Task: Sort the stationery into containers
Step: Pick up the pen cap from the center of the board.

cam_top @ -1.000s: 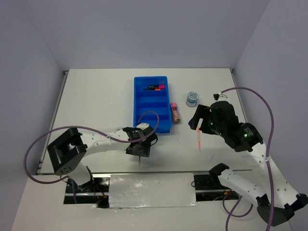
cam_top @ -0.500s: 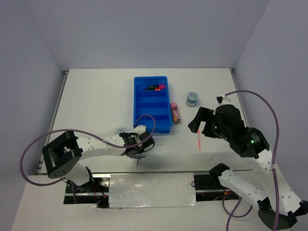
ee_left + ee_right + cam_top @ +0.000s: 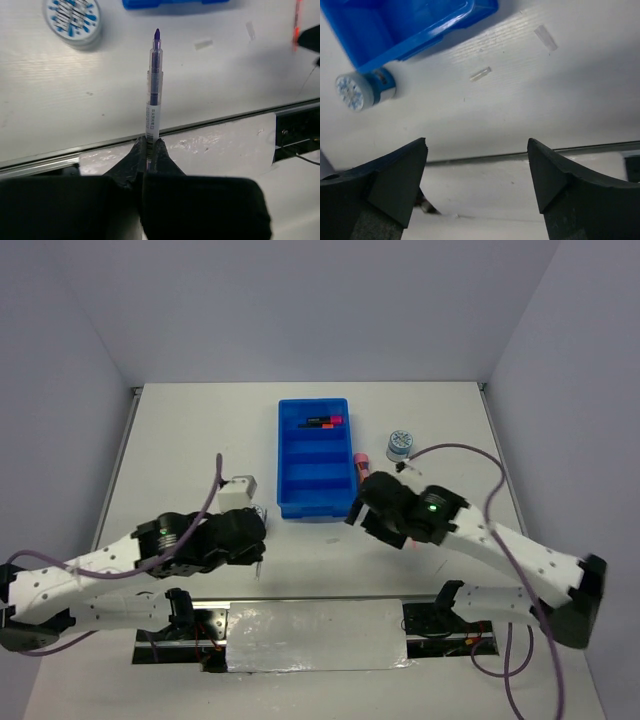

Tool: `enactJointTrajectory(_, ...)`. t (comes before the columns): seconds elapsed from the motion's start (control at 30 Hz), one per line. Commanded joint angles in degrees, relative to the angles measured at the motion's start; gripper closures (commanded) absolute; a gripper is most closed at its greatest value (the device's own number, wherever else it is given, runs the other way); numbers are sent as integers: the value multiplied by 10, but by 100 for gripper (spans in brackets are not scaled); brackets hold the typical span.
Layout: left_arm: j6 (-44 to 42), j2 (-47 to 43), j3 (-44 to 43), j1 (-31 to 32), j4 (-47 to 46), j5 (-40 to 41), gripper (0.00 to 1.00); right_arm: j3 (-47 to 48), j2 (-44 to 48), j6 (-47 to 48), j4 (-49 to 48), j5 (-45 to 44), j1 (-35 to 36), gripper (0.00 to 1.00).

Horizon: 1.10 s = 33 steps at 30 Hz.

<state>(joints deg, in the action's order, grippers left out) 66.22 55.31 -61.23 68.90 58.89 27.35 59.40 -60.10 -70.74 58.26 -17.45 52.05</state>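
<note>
My left gripper point(image 3: 150, 142) is shut on a thin grey pen point(image 3: 155, 80) with a purple tip that sticks out over the table's near edge. In the top view this gripper point(image 3: 255, 546) sits left of the near end of the blue tray point(image 3: 288, 455). A blue-white lidded tub point(image 3: 72, 19) lies just beyond the pen. My right gripper point(image 3: 477, 150) is open and empty, hovering by the tray's near right corner point(image 3: 445, 22), with the same tub ahead of it. Black markers point(image 3: 320, 422) lie in the tray's far compartment. An orange pen point(image 3: 298, 22) lies to the right.
Another lidded tub point(image 3: 399, 444) stands right of the tray, with a pink-capped tube point(image 3: 359, 460) against the tray's right wall, partly hidden by my right arm point(image 3: 440, 525). A taped metal strip point(image 3: 315, 635) runs along the near edge between the arm bases.
My left gripper has shut on the grey pen and drawn back to the left with it. My right arm has swung left and down to the tray's near right corner, covering the orange pen.
</note>
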Motion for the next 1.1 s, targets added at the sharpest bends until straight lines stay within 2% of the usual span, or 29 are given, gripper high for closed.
enactJointTrajectory(0.0,-19,2,-82,1,105,76,100,28,-105,-204,-10,-96,39,14)
enactJointTrajectory(0.1,-72,21,-142,0,119,102,100,53,-184,-258,-23,-116,67,26)
enactJointTrajectory(0.2,-100,44,-192,0,135,118,100,99,-271,-271,-39,-95,67,28)
enactJointTrajectory(0.4,-152,42,-224,-2,125,89,100,176,-411,-308,5,-82,68,31)
enactJointTrajectory(0.5,-173,28,-223,-2,120,82,100,173,-434,-338,3,-78,68,40)
enactJointTrajectory(1.07,-217,-2,-195,-3,119,48,100,118,-443,-424,13,-89,82,43)
